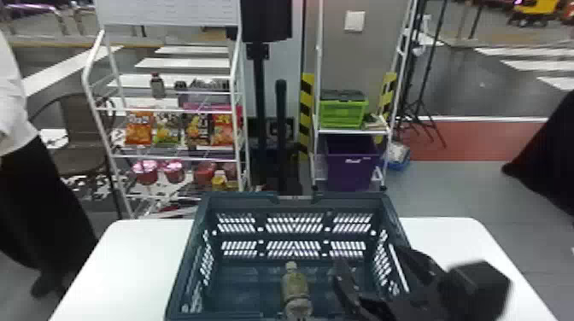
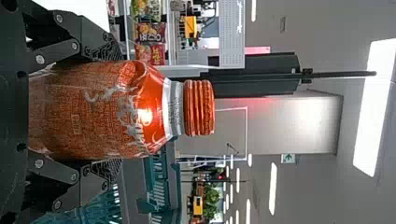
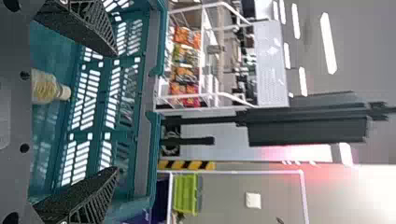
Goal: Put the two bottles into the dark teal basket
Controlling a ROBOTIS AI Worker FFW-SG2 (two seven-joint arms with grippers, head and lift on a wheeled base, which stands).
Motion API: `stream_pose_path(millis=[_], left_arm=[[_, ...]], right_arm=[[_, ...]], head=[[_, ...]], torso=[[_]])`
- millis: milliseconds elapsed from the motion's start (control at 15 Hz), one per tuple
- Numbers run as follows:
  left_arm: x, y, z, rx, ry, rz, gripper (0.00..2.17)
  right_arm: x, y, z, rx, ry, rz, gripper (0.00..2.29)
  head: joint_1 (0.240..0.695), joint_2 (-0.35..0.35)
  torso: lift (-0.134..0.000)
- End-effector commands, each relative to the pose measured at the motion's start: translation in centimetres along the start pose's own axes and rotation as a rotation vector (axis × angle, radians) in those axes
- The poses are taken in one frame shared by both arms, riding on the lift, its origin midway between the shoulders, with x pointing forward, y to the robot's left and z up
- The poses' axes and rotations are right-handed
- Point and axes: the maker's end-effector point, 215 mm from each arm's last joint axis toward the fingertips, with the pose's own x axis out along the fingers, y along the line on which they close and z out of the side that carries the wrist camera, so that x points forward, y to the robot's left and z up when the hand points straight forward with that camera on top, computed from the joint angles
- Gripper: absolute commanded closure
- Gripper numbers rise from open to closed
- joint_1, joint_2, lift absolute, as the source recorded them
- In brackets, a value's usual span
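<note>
In the head view, my right gripper (image 1: pixel 368 265) is over the right part of the dark teal basket (image 1: pixel 294 199), its fingers spread apart with nothing between them. A yellowish bottle (image 1: pixel 295 285) is inside the basket, left of that gripper, its cap towards the far wall. The right wrist view has the open right gripper (image 3: pixel 116 112), the same bottle (image 3: pixel 44 87) and the basket's rim (image 3: pixel 150 93). In the left wrist view, my left gripper (image 2: pixel 112 109) is shut on an orange-red bottle (image 2: pixel 93 112), held upright with its ribbed cap up; the teal basket (image 2: pixel 175 186) is beyond it.
The basket stands on a white table (image 1: pixel 141 256), with tabletop on both sides. Behind it are a white rack (image 1: pixel 171 110) of snacks, a dark post (image 1: pixel 280 128) and a shelf with a green crate (image 1: pixel 341 114) and purple bin (image 1: pixel 350 170). A person stands at far left.
</note>
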Motion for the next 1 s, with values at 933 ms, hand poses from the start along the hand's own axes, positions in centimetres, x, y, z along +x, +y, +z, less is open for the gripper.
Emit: stream_pose_path(millis=[933], left_arm=[[6.1,5.9,7.0,0.05,0.096,0.05,2.15]], right_arm=[[-19.9,-2.9,-6.6,0.122,-0.288,-0.153,0.01]], head=[[0.499,0.0]], torso=[[0.0]])
